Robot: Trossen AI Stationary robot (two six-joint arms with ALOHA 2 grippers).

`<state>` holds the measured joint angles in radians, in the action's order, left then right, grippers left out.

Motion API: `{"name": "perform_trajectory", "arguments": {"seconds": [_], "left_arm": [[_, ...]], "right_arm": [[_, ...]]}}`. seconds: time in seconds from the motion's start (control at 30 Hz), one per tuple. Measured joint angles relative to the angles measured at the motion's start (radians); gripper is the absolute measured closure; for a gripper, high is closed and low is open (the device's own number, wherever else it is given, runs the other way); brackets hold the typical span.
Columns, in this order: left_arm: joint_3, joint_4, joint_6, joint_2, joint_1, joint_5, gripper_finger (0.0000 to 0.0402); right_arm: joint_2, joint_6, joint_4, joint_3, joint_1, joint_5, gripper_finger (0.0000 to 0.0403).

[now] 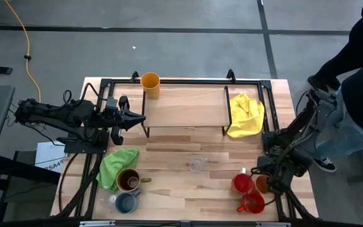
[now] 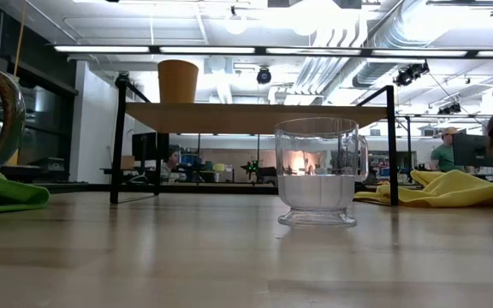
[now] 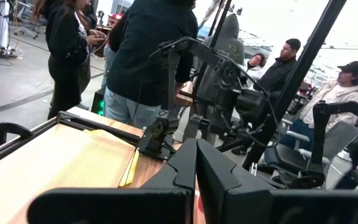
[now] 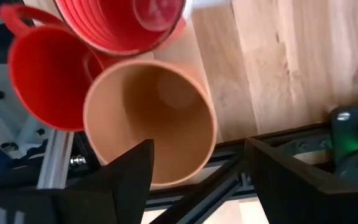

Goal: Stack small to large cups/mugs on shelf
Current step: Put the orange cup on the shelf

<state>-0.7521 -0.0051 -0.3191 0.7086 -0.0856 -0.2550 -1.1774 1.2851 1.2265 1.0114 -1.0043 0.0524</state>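
Note:
The shelf (image 1: 184, 107) stands at the table's far middle, with a yellow-orange cup (image 1: 150, 84) upright on its far left corner. A clear glass (image 1: 196, 164) stands upright at mid-table. A brown mug (image 1: 128, 180), a blue-grey mug (image 1: 126, 202) and a second clear glass (image 1: 109, 200) stand near left. Two red mugs (image 1: 242, 183) (image 1: 252, 203) and a tan cup (image 1: 262, 183) stand near right. My left gripper (image 1: 131, 118) is shut and empty, level beside the shelf's left end. My right gripper (image 4: 197, 162) is open above the tan cup (image 4: 151, 118). My right gripper comes from above, pointing down at the tan cup's rim (image 4: 185, 174). One finger (image 4: 132, 171) stands over the cup's mouth and the other (image 4: 278, 180) outside its wall. I cannot tell whether either finger touches the cup. The cup stands upright on the table.
A yellow cloth (image 1: 244, 115) lies at the shelf's right end and a green cloth (image 1: 117, 165) by the brown mug. The red mugs (image 4: 42, 81) crowd against the tan cup. A person (image 1: 358, 94) stands at the table's right side, and others stand beyond it (image 3: 148, 56).

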Motion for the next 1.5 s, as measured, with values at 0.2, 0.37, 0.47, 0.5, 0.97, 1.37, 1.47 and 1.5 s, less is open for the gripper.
{"name": "perform_trajectory", "arguments": {"seconds": [0.2,0.37,0.47,0.5,0.97,1.37,1.47,1.5], "left_arm": [[0.0,0.0,0.0,0.0,0.0,0.0,0.0401],[0.0,0.0,0.0,0.0,0.0,0.0,0.0401],[0.0,0.0,0.0,0.0,0.0,0.0,0.0401],[0.0,0.0,-0.001,0.0,0.0,0.0,0.0401],[0.0,0.0,-0.001,0.0,0.0,-0.002,0.0401],[0.0,-0.001,-0.001,0.0,0.0,-0.002,0.0401],[0.0,-0.001,0.0,0.0,0.0,-0.002,0.0401],[0.0,-0.001,0.0,0.0,0.0,-0.002,0.0401]], "right_arm": [[0.0,0.078,-0.05,-0.073,-0.045,-0.007,0.016],[0.0,0.098,-0.064,-0.101,-0.052,-0.012,0.016],[-0.001,0.103,-0.07,-0.113,-0.052,-0.015,0.016],[-0.003,0.103,-0.07,-0.113,-0.052,-0.018,0.016],[-0.037,0.103,-0.064,-0.113,-0.051,-0.05,0.0234],[-0.037,0.103,-0.065,-0.113,-0.051,-0.034,0.0383],[-0.037,0.102,-0.066,-0.109,-0.051,-0.022,0.0397],[-0.037,0.102,-0.063,-0.105,-0.051,-0.022,0.0394]]}}
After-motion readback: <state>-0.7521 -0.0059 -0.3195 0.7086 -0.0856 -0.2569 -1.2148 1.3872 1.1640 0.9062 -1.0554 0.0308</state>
